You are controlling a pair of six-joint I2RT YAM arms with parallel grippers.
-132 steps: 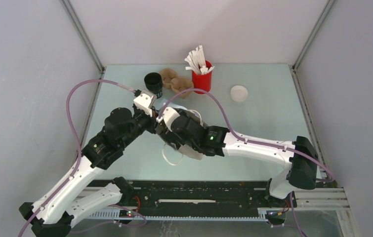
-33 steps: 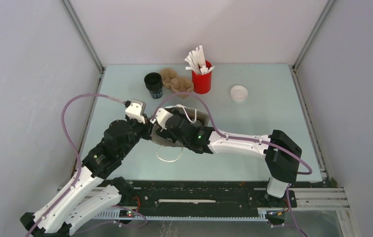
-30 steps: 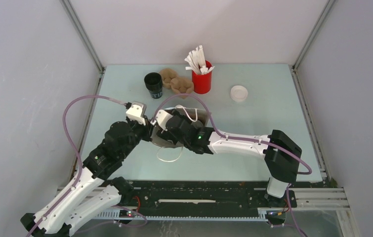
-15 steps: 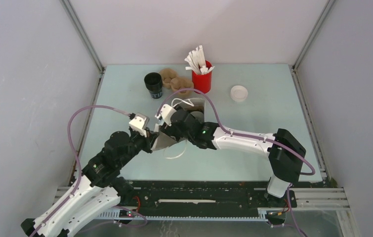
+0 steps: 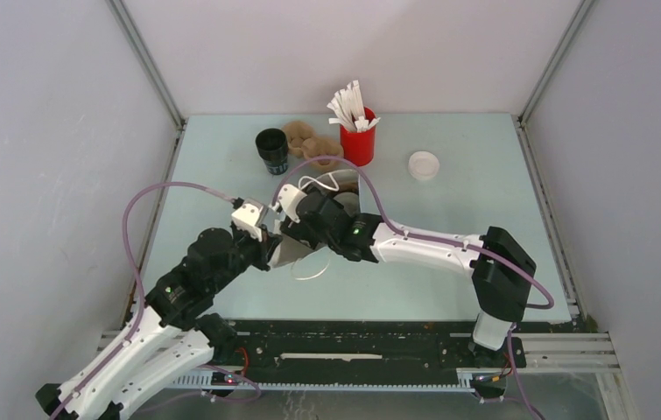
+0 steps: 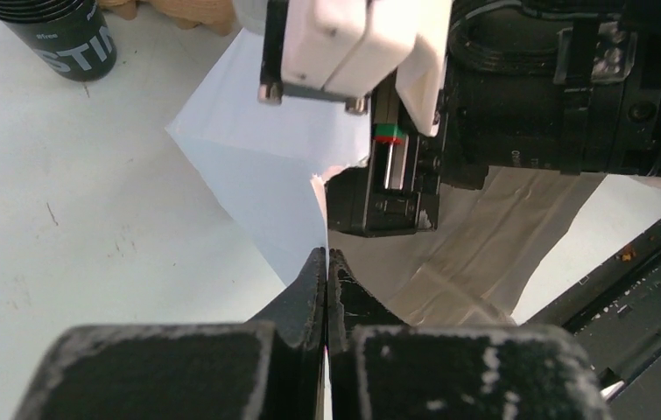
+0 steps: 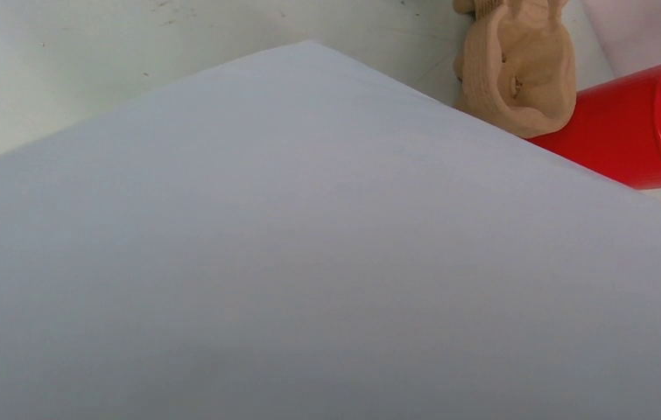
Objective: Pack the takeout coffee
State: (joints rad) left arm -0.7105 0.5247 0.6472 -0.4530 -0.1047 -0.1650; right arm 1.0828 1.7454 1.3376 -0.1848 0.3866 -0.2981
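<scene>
As the left arm has drawn back toward the near edge, the left gripper [image 6: 326, 262], jaws together on the rim of the white paper bag [image 6: 261, 166], has pulled its mouth open. The right gripper [image 6: 385, 194] sits inside, jaws apart, holding nothing visible. The bag is not yet ready for loading. No takeout coffee shows; it may be hidden. The black cup [image 5: 271, 149], cardboard carrier [image 5: 311, 144] and red holder [image 5: 358, 140] crowd the far side. The loose lid [image 5: 424, 164] lies well apart, and the table [image 5: 458, 210] offers room to the right.
</scene>
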